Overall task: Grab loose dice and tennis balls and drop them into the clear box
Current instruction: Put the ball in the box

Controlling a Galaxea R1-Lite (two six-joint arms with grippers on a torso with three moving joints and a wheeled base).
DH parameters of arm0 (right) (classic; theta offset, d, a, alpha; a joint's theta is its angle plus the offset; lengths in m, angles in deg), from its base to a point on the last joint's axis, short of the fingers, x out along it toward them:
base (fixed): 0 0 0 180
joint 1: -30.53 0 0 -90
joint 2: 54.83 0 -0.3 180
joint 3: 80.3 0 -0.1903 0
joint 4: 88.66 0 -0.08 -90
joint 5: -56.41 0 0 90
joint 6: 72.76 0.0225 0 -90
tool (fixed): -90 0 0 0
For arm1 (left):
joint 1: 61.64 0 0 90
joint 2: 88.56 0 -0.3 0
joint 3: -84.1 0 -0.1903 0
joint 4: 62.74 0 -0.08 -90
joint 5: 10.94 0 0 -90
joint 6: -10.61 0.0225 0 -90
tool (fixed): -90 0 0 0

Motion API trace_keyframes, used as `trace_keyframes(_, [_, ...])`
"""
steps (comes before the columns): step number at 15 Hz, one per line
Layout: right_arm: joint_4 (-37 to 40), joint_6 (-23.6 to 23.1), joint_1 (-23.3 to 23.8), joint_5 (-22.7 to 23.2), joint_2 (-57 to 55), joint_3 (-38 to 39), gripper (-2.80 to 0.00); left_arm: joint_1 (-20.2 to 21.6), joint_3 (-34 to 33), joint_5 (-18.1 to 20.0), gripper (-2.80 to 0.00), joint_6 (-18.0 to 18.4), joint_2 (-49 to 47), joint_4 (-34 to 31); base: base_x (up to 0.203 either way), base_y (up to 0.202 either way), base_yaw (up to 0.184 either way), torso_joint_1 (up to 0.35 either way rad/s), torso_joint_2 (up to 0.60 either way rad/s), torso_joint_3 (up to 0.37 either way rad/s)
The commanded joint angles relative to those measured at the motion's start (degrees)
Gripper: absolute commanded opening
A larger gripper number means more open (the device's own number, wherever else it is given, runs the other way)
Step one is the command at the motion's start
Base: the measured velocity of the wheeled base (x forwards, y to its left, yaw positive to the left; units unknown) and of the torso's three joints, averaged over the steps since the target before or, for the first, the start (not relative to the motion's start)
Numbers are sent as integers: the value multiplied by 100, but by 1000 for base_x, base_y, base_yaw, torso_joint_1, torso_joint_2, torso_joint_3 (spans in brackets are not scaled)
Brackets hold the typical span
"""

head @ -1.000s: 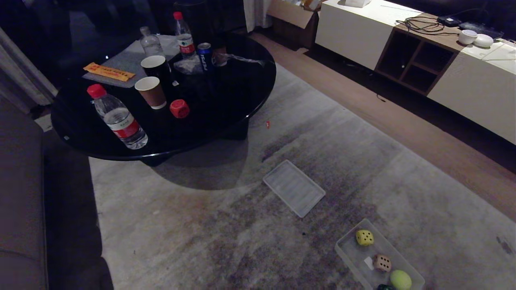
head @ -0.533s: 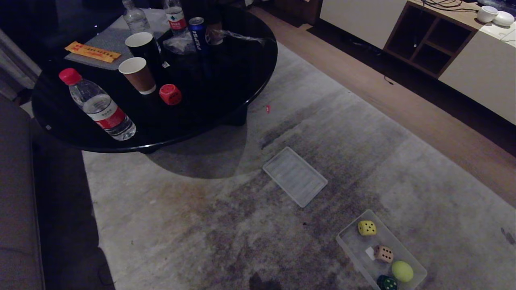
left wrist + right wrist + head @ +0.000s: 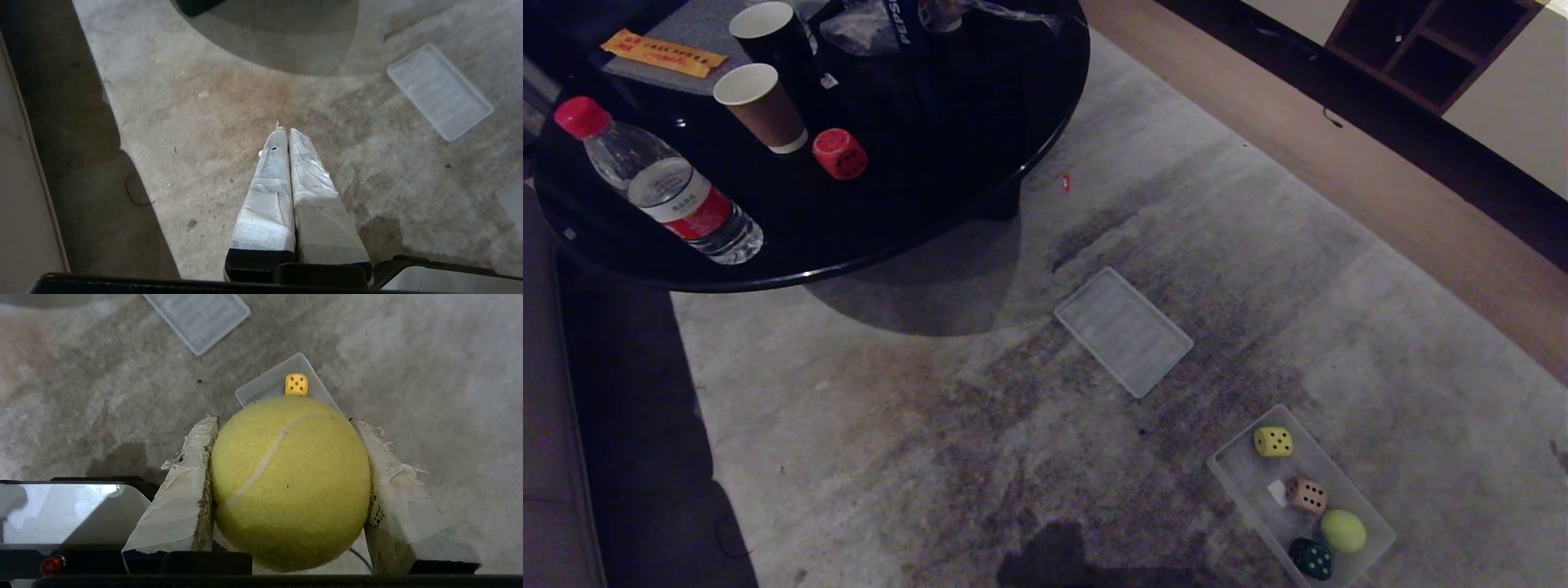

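Your right gripper [image 3: 286,424] is clamped on a tennis ball [image 3: 290,482], hanging above the rug w/ the clear box [image 3: 261,386] just past it. Your left gripper [image 3: 286,131] has its fingers pressed together, holding nothing, over bare rug [image 3: 229,94]. Neither arm shows in the head view. There the clear box [image 3: 1232,474] sits on the rug, near right, w/ a yellow die [image 3: 1273,442], brown die [image 3: 1307,495], a second tennis ball [image 3: 1343,530] and a dark green die [image 3: 1312,558] inside. Its flat lid [image 3: 1123,330] lies apart, farther left. Red die [image 3: 840,153] sits on the black table [image 3: 947,147], far left, beside a brown paper cup [image 3: 761,107].
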Motion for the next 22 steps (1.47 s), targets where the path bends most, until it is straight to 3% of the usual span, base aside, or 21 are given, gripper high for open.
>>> trace_keyframes(1, [10, -2, -1, 5, -6, 4, -280, 0, 0, -6, -280, 0, -6, -7, 0, 0, 0, 4, -1, -201])
trace_keyframes(22, [10, -2, -1, 5, -6, -3, -280, 0, 0, -6, -280, 0, -6, 2, 0, 0, 0, 3, 2, -197])
